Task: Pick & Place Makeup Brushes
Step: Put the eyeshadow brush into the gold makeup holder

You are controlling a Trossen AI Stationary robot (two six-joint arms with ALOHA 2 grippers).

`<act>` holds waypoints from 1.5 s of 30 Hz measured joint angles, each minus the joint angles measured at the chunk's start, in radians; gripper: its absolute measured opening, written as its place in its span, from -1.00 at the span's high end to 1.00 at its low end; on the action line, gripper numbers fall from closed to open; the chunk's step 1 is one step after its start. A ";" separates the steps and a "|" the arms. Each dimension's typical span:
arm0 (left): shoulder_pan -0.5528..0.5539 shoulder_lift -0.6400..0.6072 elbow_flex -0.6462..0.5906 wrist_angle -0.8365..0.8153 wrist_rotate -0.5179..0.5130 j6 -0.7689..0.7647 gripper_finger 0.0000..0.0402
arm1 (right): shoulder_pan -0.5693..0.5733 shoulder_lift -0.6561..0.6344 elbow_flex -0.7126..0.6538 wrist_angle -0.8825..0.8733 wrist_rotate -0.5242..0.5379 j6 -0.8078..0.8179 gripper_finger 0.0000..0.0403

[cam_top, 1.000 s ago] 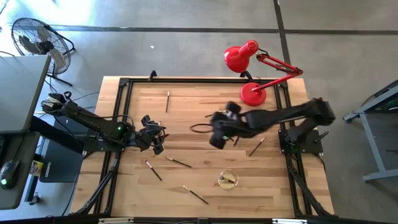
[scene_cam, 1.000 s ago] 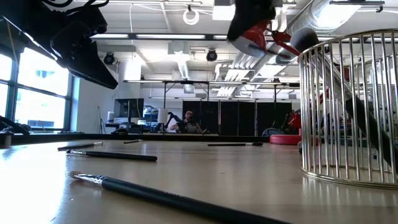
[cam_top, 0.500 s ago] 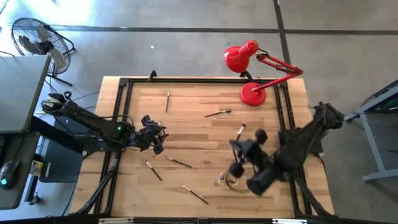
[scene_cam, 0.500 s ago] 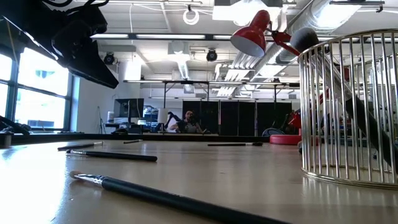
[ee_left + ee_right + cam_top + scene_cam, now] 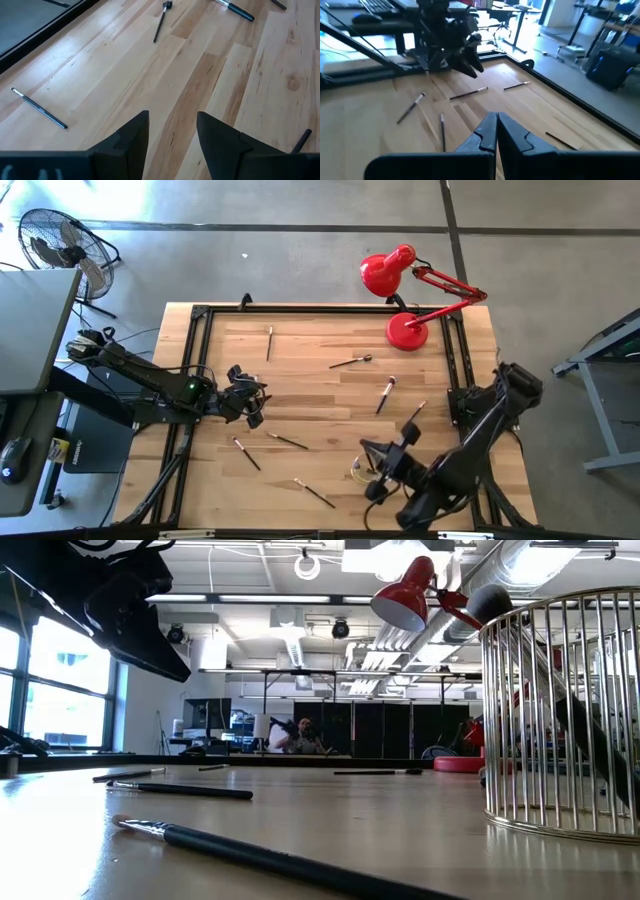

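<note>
Several thin makeup brushes lie flat and scattered on the wooden table: one [image 5: 269, 343] near the far edge, two [image 5: 350, 362] [image 5: 385, 394] in the middle, others [image 5: 287, 441] [image 5: 314, 493] nearer. A round wire cup [image 5: 363, 471] stands near the near edge, with a dark brush [image 5: 590, 745] leaning inside it. My right gripper [image 5: 374, 463] hovers by the cup, shut and empty [image 5: 496, 131]. My left gripper [image 5: 247, 404] waits open [image 5: 172, 135] above bare wood at the left.
A red desk lamp [image 5: 405, 330] stands on the table's far right corner. A black frame [image 5: 200, 315] rims the table. A brush [image 5: 270, 860] lies close in front of the low camera. Brushes lie scattered between the two arms.
My right arm has swung fast from the table's middle toward the near edge and the right, ending beside the wire cup. Two brushes in the middle that it covered now show. The left arm has kept still.
</note>
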 joint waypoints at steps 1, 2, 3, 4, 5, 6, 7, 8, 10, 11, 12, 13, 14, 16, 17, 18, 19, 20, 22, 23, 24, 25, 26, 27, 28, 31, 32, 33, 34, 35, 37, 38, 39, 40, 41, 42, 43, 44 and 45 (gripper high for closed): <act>0.000 0.000 0.000 0.000 0.000 0.000 0.19 | -0.001 0.018 0.000 -0.001 0.007 0.009 1.00; 0.000 0.000 0.000 0.000 0.000 -0.002 0.19 | -0.003 0.036 0.000 0.000 0.012 0.016 1.00; 0.000 0.000 0.000 0.000 0.000 -0.007 0.19 | -0.006 0.053 0.000 -0.001 0.012 0.019 1.00; 0.000 0.000 0.000 0.000 0.000 -0.008 0.19 | -0.008 0.069 0.000 -0.002 0.012 0.022 1.00; 0.000 0.000 0.000 0.000 0.001 -0.008 0.19 | -0.011 0.081 0.000 -0.007 0.010 0.028 1.00; 0.000 0.000 0.000 0.000 0.003 -0.008 0.19 | -0.011 0.090 0.000 -0.017 0.006 0.038 1.00; 0.000 0.000 0.000 0.000 0.006 -0.008 0.19 | -0.011 0.098 0.000 -0.031 0.000 0.048 1.00; 0.000 0.000 0.000 0.000 0.006 -0.008 0.19 | -0.011 0.101 0.000 -0.045 -0.005 0.061 1.00; 0.000 0.000 0.000 0.000 0.009 -0.009 0.19 | -0.011 0.104 -0.007 -0.054 -0.013 0.083 1.00; 0.000 0.000 0.000 0.000 0.013 -0.009 0.19 | -0.011 0.104 -0.023 -0.035 -0.011 0.089 1.00; 0.000 0.000 0.000 0.000 0.017 -0.009 0.19 | -0.011 0.101 -0.049 -0.016 -0.012 0.092 1.00; 0.000 0.000 0.000 0.000 0.019 -0.009 0.19 | -0.011 0.098 -0.084 0.017 -0.016 0.095 1.00; 0.000 0.000 0.000 0.000 0.019 -0.011 0.19 | -0.011 0.094 -0.123 0.069 -0.019 0.097 1.00; 0.000 0.000 0.000 0.000 0.019 -0.015 0.19 | -0.011 0.078 -0.206 0.195 -0.019 0.090 1.00; 0.000 0.000 0.000 0.000 0.019 -0.016 0.19 | -0.011 0.067 -0.247 0.253 -0.018 0.084 1.00; 0.000 0.000 0.000 0.001 0.019 -0.018 0.19 | -0.011 0.054 -0.286 0.310 -0.016 0.073 1.00; 0.000 0.000 0.000 0.000 0.019 -0.020 0.19 | -0.010 0.043 -0.322 0.362 -0.015 0.066 1.00; 0.000 0.000 0.000 0.000 0.019 -0.025 0.19 | -0.010 0.032 -0.354 0.404 -0.016 0.057 1.00; 0.000 0.000 0.000 0.000 0.019 -0.034 0.19 | -0.010 0.006 -0.409 0.467 -0.021 0.043 1.00; 0.000 0.000 0.000 0.000 0.019 -0.035 0.19 | -0.010 -0.009 -0.429 0.494 -0.026 0.043 1.00; 0.000 0.000 0.000 0.000 0.019 -0.035 0.19 | -0.010 -0.025 -0.449 0.512 -0.035 0.042 1.00; 0.000 0.000 0.000 0.000 0.019 -0.035 0.19 | -0.010 -0.036 -0.467 0.524 -0.044 0.041 1.00; 0.000 0.000 0.000 0.001 0.019 -0.035 0.19 | -0.010 -0.044 -0.482 0.543 -0.052 0.040 1.00; 0.000 0.000 0.000 0.001 0.019 -0.035 0.19 | -0.010 -0.051 -0.496 0.562 -0.061 0.039 1.00; 0.000 0.000 0.000 0.001 0.019 -0.035 0.19 | -0.010 -0.058 -0.509 0.579 -0.071 0.027 1.00; 0.000 0.000 0.000 0.005 0.019 -0.035 0.19 | -0.010 -0.081 -0.527 0.633 -0.099 -0.039 1.00; 0.000 0.000 0.000 0.008 0.018 -0.035 0.19 | -0.010 -0.088 -0.531 0.646 -0.105 -0.056 1.00; 0.000 0.000 0.000 0.011 0.018 -0.035 0.19 | -0.010 -0.095 -0.531 0.651 -0.111 -0.073 1.00; 0.000 0.000 0.000 0.014 0.018 -0.035 0.19 | -0.010 -0.103 -0.531 0.660 -0.116 -0.093 1.00; 0.000 0.000 0.000 0.020 0.018 -0.035 0.19 | -0.009 -0.111 -0.531 0.669 -0.122 -0.112 1.00; 0.000 0.000 0.001 0.032 0.018 -0.035 0.19 | -0.007 -0.127 -0.531 0.685 -0.142 -0.142 1.00; 0.000 0.000 0.001 0.034 0.018 -0.035 0.19 | -0.007 -0.134 -0.530 0.692 -0.158 -0.153 1.00; 0.000 0.000 0.001 0.036 0.019 -0.035 0.19 | -0.007 -0.139 -0.530 0.696 -0.175 -0.160 1.00; 0.000 0.000 0.001 0.040 0.019 -0.035 0.19 | -0.007 -0.142 -0.530 0.696 -0.191 -0.162 1.00; 0.000 0.000 0.001 0.041 0.019 -0.035 0.19 | -0.007 -0.144 -0.530 0.696 -0.200 -0.162 1.00; 0.000 0.000 0.001 0.041 0.019 -0.035 0.19 | -0.007 -0.144 -0.530 0.695 -0.202 -0.163 1.00; 0.000 0.000 0.001 0.041 0.019 -0.035 0.19 | -0.006 -0.144 -0.530 0.696 -0.205 -0.163 1.00; 0.000 0.000 0.001 0.042 0.019 -0.035 0.19 | -0.006 -0.144 -0.530 0.695 -0.208 -0.163 1.00; 0.000 0.000 0.001 0.043 0.020 -0.035 0.19 | -0.006 -0.144 -0.530 0.695 -0.208 -0.163 1.00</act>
